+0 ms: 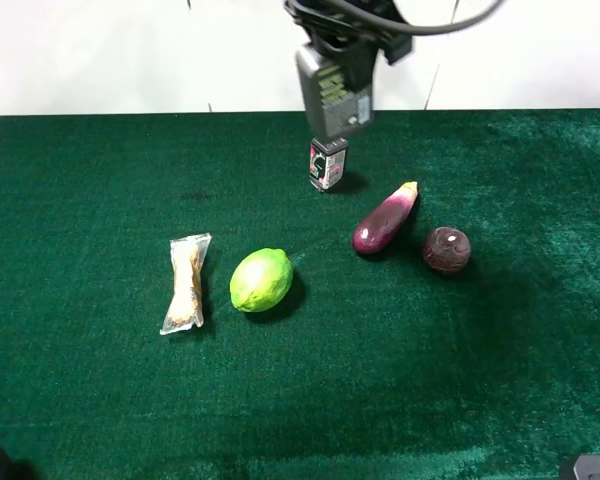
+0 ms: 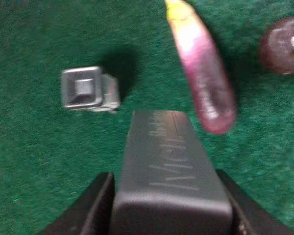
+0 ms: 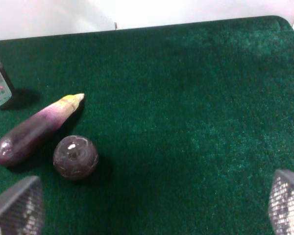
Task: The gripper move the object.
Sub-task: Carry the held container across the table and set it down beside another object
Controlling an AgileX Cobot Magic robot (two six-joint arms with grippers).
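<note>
The object point(image 1: 335, 95), a flat grey bottle, hangs in the air above the green table point(image 1: 80, 180), near its far edge and just over a small black can point(image 1: 328, 163). The left gripper point(image 2: 169, 210) has its 2 jaws clamped on the bottle's sides. The right gripper point(image 3: 152, 205) holds nothing, jaws wide apart, facing an eggplant point(image 3: 32, 129) and a dark round fruit point(image 3: 75, 157).

bottle point(image 1: 335, 95) raised over far edge's middle | can point(image 1: 328, 164) on table point(image 1: 100, 400) close below it | eggplant point(image 1: 385, 219) right of can, nearer | round fruit point(image 1: 446, 249) just right of eggplant | lime point(image 1: 261, 280) centre | packet point(image 1: 186, 283) just left of lime
</note>
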